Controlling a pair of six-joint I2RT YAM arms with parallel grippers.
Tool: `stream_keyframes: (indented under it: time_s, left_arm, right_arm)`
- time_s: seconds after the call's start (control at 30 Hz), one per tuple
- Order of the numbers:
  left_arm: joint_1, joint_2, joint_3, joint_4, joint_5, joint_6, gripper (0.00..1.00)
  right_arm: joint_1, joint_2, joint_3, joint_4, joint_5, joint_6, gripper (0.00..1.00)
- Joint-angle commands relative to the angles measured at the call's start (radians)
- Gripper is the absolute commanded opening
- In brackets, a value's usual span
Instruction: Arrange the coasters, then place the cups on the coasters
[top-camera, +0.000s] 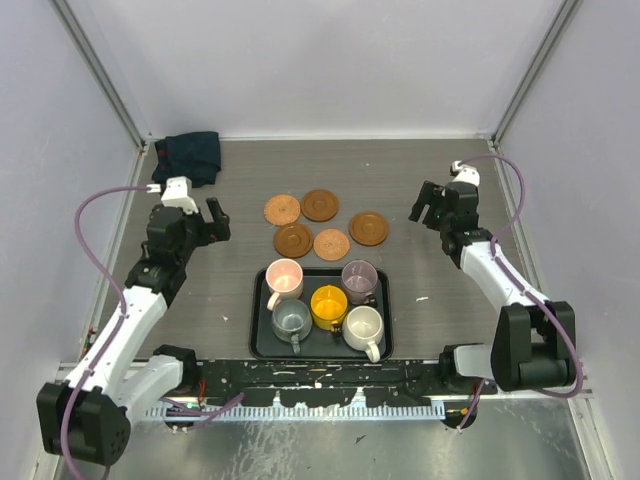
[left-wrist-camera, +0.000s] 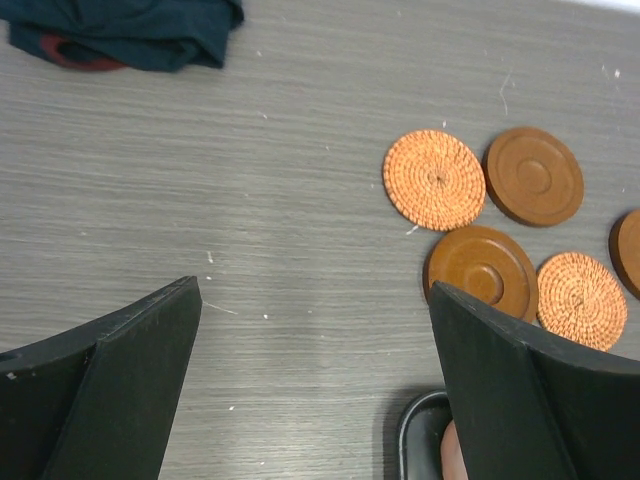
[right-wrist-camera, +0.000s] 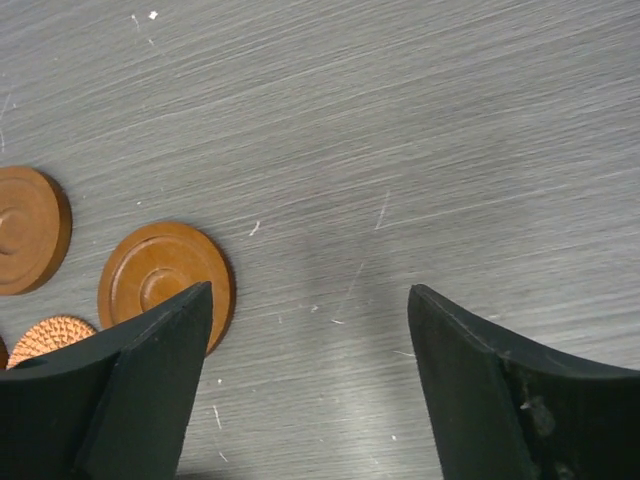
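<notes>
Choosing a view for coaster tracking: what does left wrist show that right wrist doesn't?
Left wrist only: open left gripper, dark cloth, black tray corner, a second woven coaster. Right wrist only: open right gripper, nothing else new. Both: grey table, smooth wooden coasters, one woven coaster.
</notes>
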Motion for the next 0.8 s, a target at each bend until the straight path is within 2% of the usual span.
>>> stream_keyframes:
  time_s: [0.0,0.1,0.17,0.23,0.4,0.6,0.63,0.7,0.73,0.77]
  left_arm:
    - [-0.035,0.088,0.05,0.087,0.08,0.002,0.98]
    - [-0.07,0.141,0.057,0.114,0.064,0.003,0.98]
    - [-0.082,0.174,0.065,0.133,0.064,-0.003,0.98]
    - [-0.086,0.214,0.085,0.145,0.087,-0.01,0.98]
    - [-0.089,0.389,0.176,0.127,0.174,-0.019,0.98]
    - [-0.09,0.586,0.278,0.185,0.279,-0.048,0.98]
    - [-0.089,0.606,0.295,0.193,0.289,-0.051,0.9]
    - [-0.091,0.643,0.331,0.189,0.296,-0.055,0.67]
    - [-0.091,0.658,0.347,0.185,0.304,-0.054,0.48]
    - [-0.091,0.674,0.361,0.182,0.309,-0.056,0.36]
  right_arm:
    - [0.029,0.046,0.087,0.033,-0.071,-0.048,0.77]
    - [0.08,0.069,0.102,0.032,-0.043,-0.089,0.62]
    - [0.122,0.082,0.11,0.029,-0.022,-0.117,0.32]
    - [0.164,0.097,0.115,0.028,-0.001,-0.13,0.18]
    - [0.221,0.166,0.135,0.044,-0.012,-0.124,0.01]
    - [0.221,0.284,0.179,0.07,-0.091,-0.091,0.01]
    - [0.222,0.3,0.188,0.074,-0.103,-0.09,0.01]
    - [0.222,0.332,0.204,0.075,-0.119,-0.086,0.01]
    - [0.221,0.349,0.213,0.076,-0.129,-0.085,0.01]
    - [0.221,0.364,0.221,0.078,-0.14,-0.085,0.01]
